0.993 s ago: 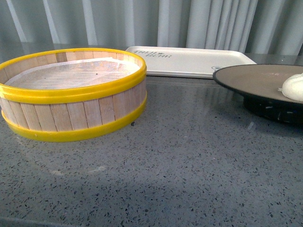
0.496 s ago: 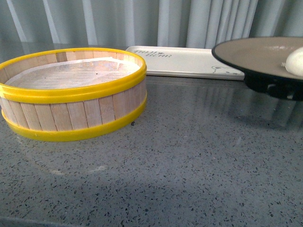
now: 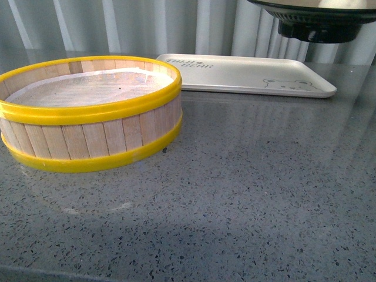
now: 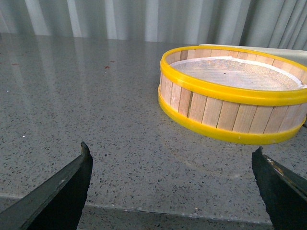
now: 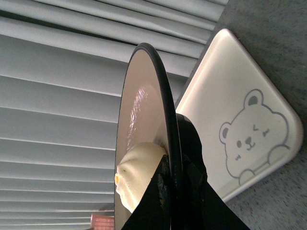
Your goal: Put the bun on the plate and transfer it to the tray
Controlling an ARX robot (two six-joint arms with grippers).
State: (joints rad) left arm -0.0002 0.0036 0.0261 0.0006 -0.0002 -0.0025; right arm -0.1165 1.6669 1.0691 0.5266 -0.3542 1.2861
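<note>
Right end effector [image 5: 173, 189] is clamped on the plate [image 5: 144, 105], one finger on the tan inside face, the other on the black underside, rim pinched between them. The bun [image 5: 139, 175] sits on that tan face close to the rim, right up against my inner finger, and its pleated top is not clear from this angle.

In the front view the plate [image 3: 317, 17] is up in the air at the far right, well clear of the bench [image 3: 235, 205]. I see there its black rim and black raised foot, and a strip of its tan inside face. The pale sliver at the very top edge is the bun.

The tray [image 3: 247, 75] lies flat on the bench at the back, below the plate, with its faint lettering at the left end and the bear figure [image 3: 288, 84] at the right. From my right wrist, the bear figure [image 5: 249, 136] shows plainly on the tray [image 5: 240, 124], beyond the plate's edge.

Left end effector [image 4: 172, 149] hangs low over the bench with its fingers spread wide and nothing between them. The steamer basket [image 4: 230, 96] stands ahead of it, apart from both fingers. In the front view the steamer basket [image 3: 88, 111] stands at the left, yellow bands top and bottom, white liner inside, just in front of the tray's left end. A pale curtain [image 3: 147, 26] hangs behind.
</note>
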